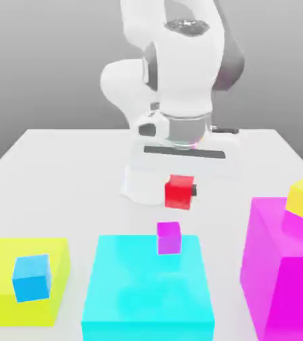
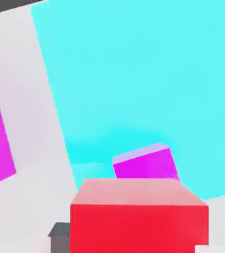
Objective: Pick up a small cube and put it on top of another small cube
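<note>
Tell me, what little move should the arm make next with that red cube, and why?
Probably lower it gently, after a slight nudge to centre it. The end effector is shut on the small red cube, which hangs in the air just above the small magenta-purple cube on the big cyan block. In the hand view the red cube looks not quite centred over the purple one.
</note>
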Motion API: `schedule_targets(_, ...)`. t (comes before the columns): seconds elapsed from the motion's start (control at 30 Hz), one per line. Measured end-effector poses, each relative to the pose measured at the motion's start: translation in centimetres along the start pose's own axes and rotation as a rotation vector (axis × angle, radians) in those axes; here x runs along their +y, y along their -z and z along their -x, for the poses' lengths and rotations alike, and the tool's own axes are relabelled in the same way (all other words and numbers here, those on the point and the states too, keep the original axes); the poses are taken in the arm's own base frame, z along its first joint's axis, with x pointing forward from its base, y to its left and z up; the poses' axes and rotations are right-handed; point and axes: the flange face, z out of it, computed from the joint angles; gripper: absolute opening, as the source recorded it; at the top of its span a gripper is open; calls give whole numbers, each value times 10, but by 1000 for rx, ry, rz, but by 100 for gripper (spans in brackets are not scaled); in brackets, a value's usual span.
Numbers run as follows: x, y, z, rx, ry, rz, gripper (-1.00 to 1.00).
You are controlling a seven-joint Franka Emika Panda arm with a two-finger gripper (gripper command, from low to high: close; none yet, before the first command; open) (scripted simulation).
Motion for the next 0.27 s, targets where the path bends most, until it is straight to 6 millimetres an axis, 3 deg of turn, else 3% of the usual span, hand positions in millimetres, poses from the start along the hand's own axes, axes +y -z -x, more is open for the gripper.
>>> schedule_targets(0.13, 2, -40, -3, 6, -8, 2, -100)
schedule_targets(0.17, 2, -50, -3, 6, -8, 2, 100)
schedule_targets(0.27, 2, -50, -3, 6, -8, 2, 100)
